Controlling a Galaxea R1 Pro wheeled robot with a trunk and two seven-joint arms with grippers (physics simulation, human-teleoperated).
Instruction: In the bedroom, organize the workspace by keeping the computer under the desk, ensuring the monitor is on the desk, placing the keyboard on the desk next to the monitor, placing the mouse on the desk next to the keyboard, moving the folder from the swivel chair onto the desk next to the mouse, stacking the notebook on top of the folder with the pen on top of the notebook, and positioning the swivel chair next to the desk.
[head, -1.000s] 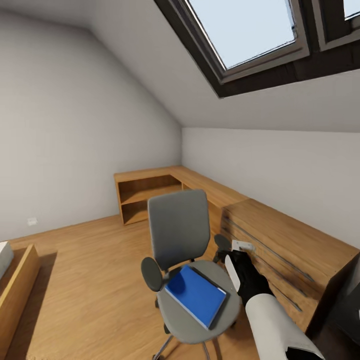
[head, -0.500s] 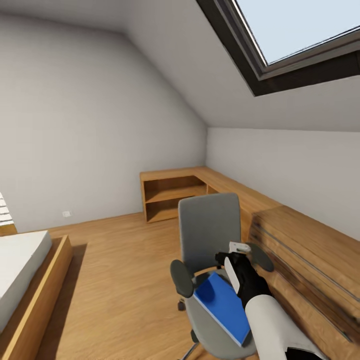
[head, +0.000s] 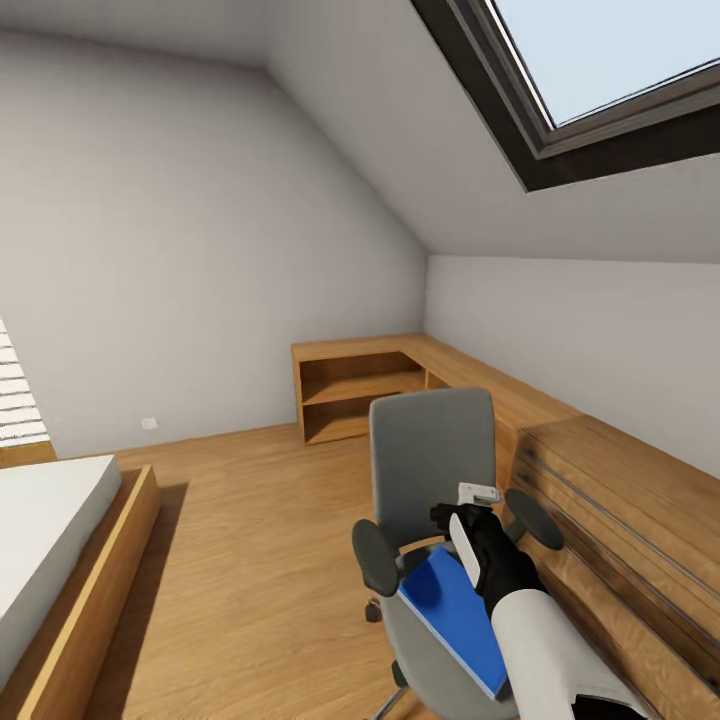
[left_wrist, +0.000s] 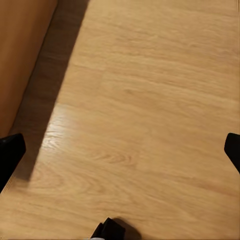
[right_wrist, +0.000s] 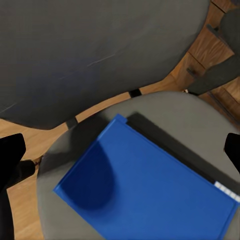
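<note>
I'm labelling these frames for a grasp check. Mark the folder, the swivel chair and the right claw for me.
folder (right_wrist: 150, 190), right wrist view, middle of its blue cover.
swivel chair (head: 432, 450), head view, centre of the grey backrest.
right claw (right_wrist: 120, 150), right wrist view, midway between its two black fingertips, above the folder.

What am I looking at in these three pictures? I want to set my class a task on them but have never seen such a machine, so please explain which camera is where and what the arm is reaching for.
This is a simulated two-armed robot in an attic bedroom. The head view looks down from the robot's head: its right gripper hangs above a grey swivel chair, where a blue folder lies on the seat. Beside the chair runs a long wooden desk. The right wrist camera looks straight down at the same folder between open fingers; nothing is held. The left wrist camera sees bare wooden floor, its fingers also wide apart.
</note>
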